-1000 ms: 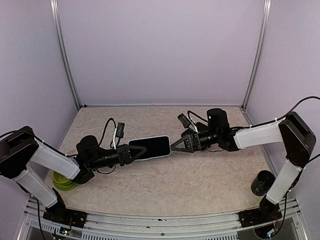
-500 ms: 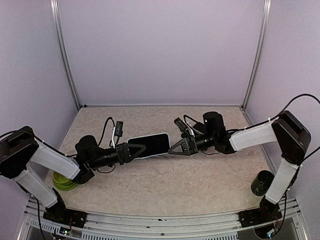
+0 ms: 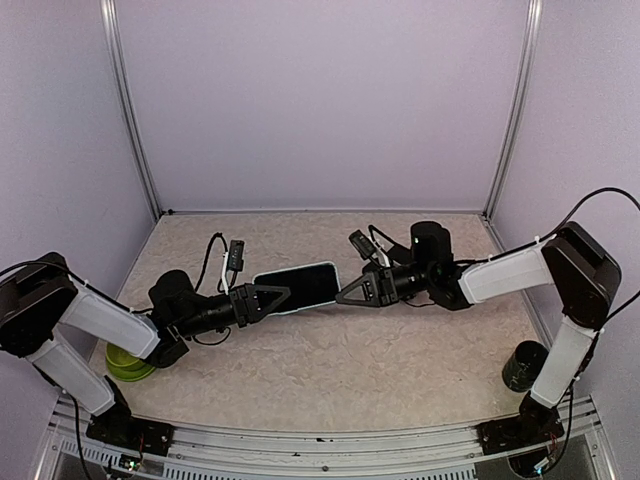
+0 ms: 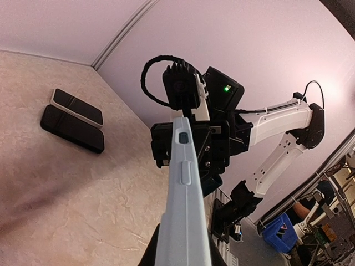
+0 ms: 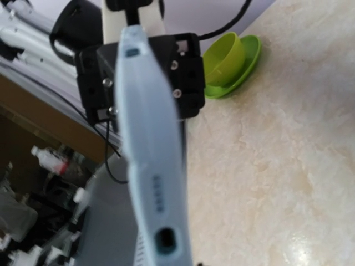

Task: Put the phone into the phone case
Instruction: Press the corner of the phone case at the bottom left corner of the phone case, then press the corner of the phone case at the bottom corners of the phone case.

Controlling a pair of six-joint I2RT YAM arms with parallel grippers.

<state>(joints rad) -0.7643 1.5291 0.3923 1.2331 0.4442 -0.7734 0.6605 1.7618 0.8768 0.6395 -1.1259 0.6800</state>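
A phone in a pale blue case (image 3: 297,288), on edge with its black screen facing the top external camera, hangs above the middle of the table. My left gripper (image 3: 272,298) is shut on its left end. In the left wrist view the case (image 4: 183,210) runs edge-on between my dark fingers. My right gripper (image 3: 342,295) meets the case's right end. In the right wrist view the case (image 5: 150,166) fills the middle edge-on, port end nearest, and my own fingers barely show, so their state is unclear.
A green cup on a green saucer (image 3: 128,362) sits at the near left, also in the right wrist view (image 5: 230,61). A black cylinder (image 3: 525,365) stands at the near right. Two dark phone-like slabs (image 4: 72,119) lie on the table by the far wall.
My right gripper has moved left to the phone's right end. My left gripper has shifted the phone slightly left and up.
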